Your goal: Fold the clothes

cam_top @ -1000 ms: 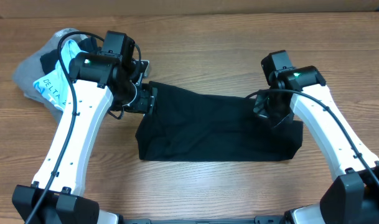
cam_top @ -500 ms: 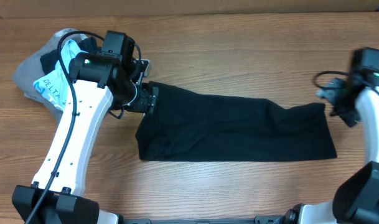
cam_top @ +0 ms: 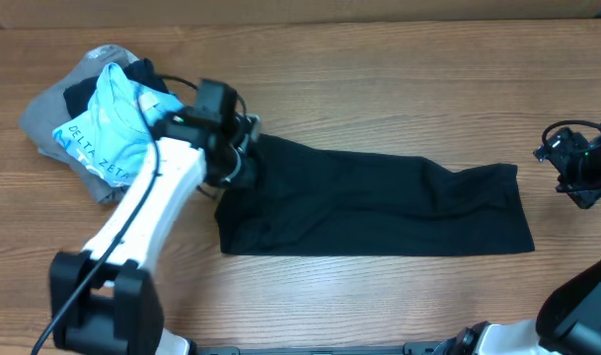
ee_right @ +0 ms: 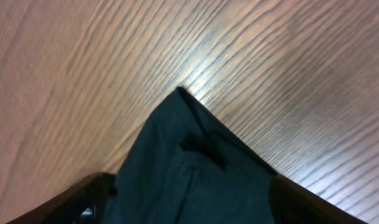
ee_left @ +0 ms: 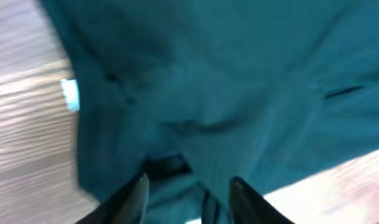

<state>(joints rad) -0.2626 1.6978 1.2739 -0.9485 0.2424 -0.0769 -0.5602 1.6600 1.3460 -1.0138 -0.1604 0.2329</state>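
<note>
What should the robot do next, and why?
Probably lower the right gripper onto the right corner of the cloth and pinch it: the cloth lies flat, that gripper hangs open beside it, the left gripper is at the other end.

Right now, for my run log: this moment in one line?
black cloth garment: flat on wooden table | left fingers: closing, left end | right fingers: open, clear

Dark garment (cam_top: 379, 202) spread flat, lengthwise across table

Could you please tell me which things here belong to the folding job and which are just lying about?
Job: black garment; left gripper at its corner; right gripper.
Lying about: clothes pile, aside, perhaps next.
</note>
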